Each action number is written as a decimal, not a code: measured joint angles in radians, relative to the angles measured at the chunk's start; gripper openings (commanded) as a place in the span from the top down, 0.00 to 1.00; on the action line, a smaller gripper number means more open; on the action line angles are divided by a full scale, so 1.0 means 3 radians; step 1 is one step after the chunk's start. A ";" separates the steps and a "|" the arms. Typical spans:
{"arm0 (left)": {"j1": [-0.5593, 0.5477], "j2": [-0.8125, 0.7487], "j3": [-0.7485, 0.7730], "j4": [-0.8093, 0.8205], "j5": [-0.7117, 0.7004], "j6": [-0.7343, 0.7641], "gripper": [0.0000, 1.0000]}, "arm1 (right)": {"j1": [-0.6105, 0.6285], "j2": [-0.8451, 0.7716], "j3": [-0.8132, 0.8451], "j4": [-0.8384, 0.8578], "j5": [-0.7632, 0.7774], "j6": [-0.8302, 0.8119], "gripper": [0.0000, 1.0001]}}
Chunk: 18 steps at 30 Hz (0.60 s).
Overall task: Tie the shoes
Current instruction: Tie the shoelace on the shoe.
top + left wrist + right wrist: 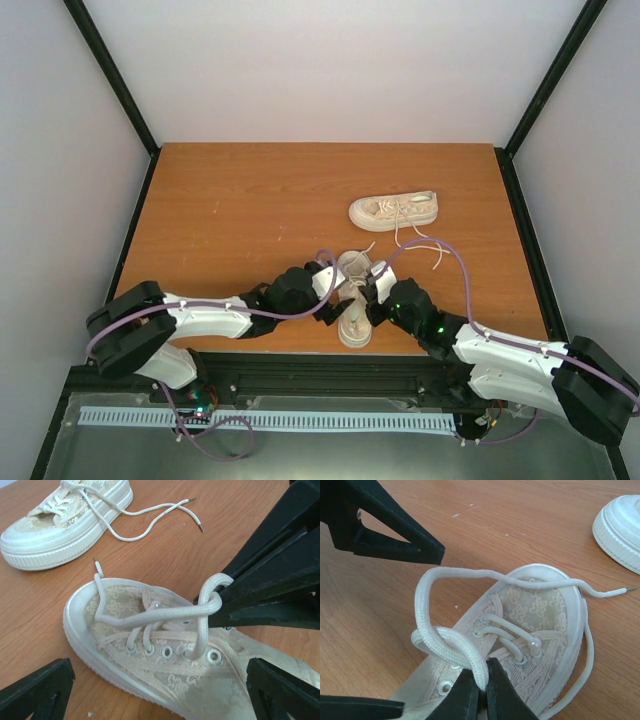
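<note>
The right claw pinched a loop of lace up off the near sneaker, probably to keep it taut for the knot. The left claw hung spread wide alongside. That shoe sat by the near edge of the table, its mate farther back.

Both shoes are cream with a faint floral lace pattern, soles pale, laces white; the tabletop is orange-brown woodgrain, the fingers black.
</note>
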 measured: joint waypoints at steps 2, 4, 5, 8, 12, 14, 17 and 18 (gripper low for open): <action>-0.0013 0.0076 0.0031 0.0046 -0.0043 0.0050 0.06 | -0.0009 -0.0003 0.0000 -0.0010 -0.0019 0.0009 0.97; -0.0023 0.0170 0.0072 0.0109 -0.0103 0.0095 0.06 | -0.0018 -0.0004 0.0000 -0.0011 -0.0039 0.0013 0.97; -0.0023 0.0197 0.0081 0.0142 -0.0122 0.0107 0.07 | -0.0022 -0.0004 0.0000 -0.0011 -0.0051 0.0015 0.97; -0.0023 0.0270 0.0107 0.0221 -0.0182 0.0151 0.11 | -0.0034 -0.0004 0.0000 -0.0010 -0.0070 0.0023 0.97; -0.0023 0.0346 0.0177 0.0258 -0.0183 0.0202 0.19 | -0.0037 -0.0004 0.0000 -0.0010 -0.0084 0.0023 0.97; -0.0023 0.0394 0.0219 0.0266 -0.0169 0.0229 0.25 | -0.0038 -0.0004 0.0000 -0.0011 -0.0081 0.0023 0.97; -0.0024 0.0451 0.0264 0.0264 -0.0136 0.0268 0.36 | -0.0055 -0.0004 0.0000 -0.0011 -0.0078 0.0023 0.97; -0.0025 0.0467 0.0277 0.0261 -0.0123 0.0277 0.40 | -0.0057 -0.0004 0.0000 -0.0013 -0.0072 0.0023 0.97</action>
